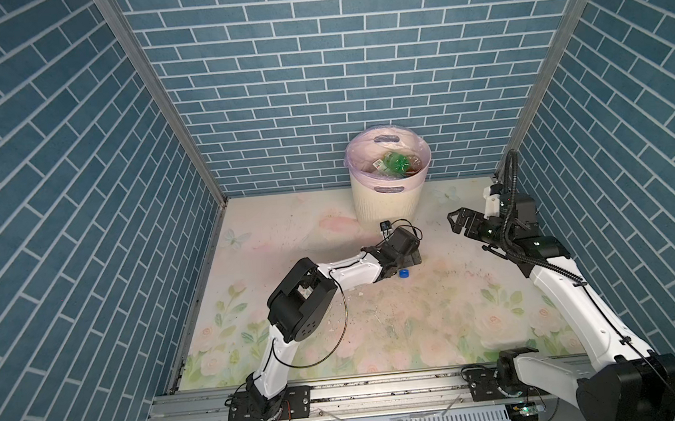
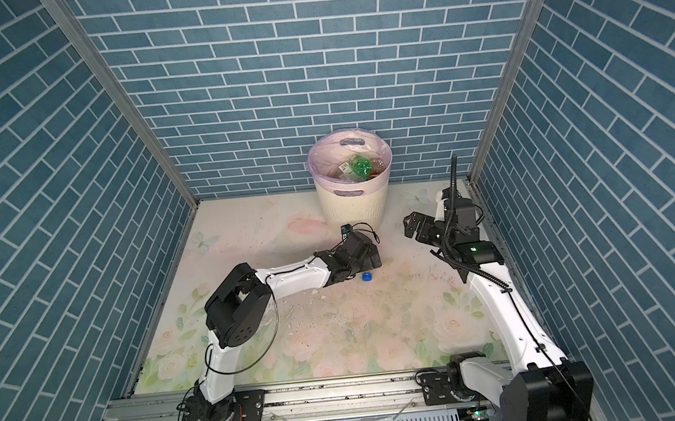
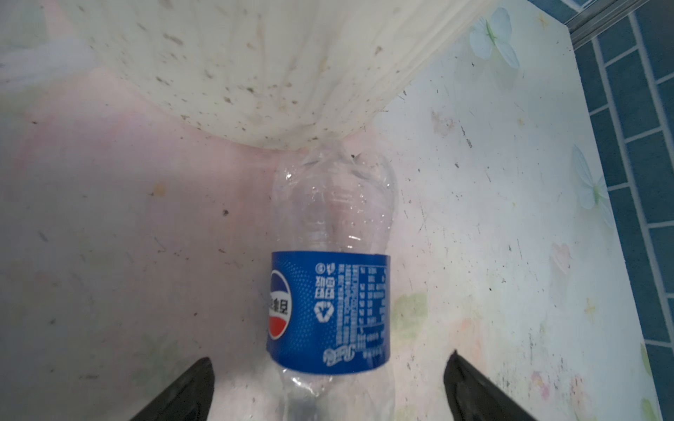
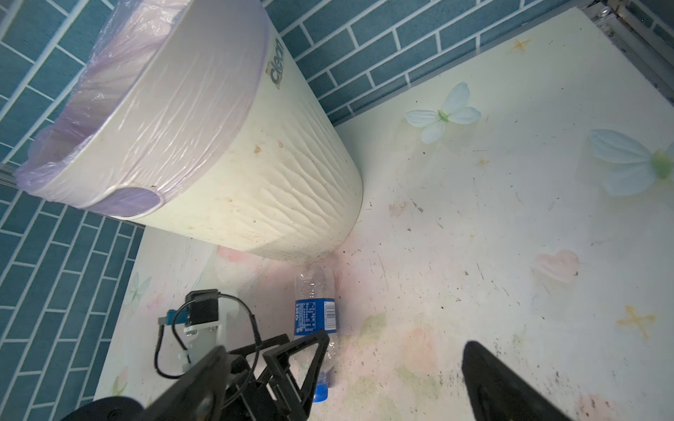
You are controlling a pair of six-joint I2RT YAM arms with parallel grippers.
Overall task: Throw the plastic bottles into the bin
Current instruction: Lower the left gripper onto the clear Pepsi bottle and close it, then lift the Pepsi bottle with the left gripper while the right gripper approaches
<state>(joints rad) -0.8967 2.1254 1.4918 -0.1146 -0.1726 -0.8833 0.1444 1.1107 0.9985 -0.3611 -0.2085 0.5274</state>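
1. Left wrist view: blue-label bottle (image 3: 330,310) lies flat on the table (image 3: 492,218), clear and crumpled. Its bottom end is up against the foot of the bin (image 3: 273,73).
2. Left hand (image 3: 330,355) is spread wide. Black fingers (image 3: 189,393) sit one on each side of the bottle, below the label, with a clear gap on both sides. No contact, nothing gripped.
3. Right wrist view: same bottle (image 4: 315,313) seen from the side. Its blue cap (image 4: 321,392) points away from the bin (image 4: 255,175). A left-hand finger stands just beside the neck end.
4. Right hand (image 4: 343,353) is wide apart too and empty. It is off the table, well apart from the bottle.
5. Both top views: bin (image 1: 385,203) (image 2: 352,206) stands upright against the back wall, lilac liner folded over the rim. Inside are several bottles; a green bottle (image 1: 398,162) (image 2: 361,163) lies on top, and the rest are too small to sort.
6. Left arm reaches across the middle, wrist low just in front of the bin. It covers the bottle body; only the blue cap (image 1: 404,273) (image 2: 368,276) pokes out on the near side.
7. Right hand (image 1: 455,220) (image 2: 410,224) hovers to the right of the bin, near the right wall, fingers pointing towards the bin.
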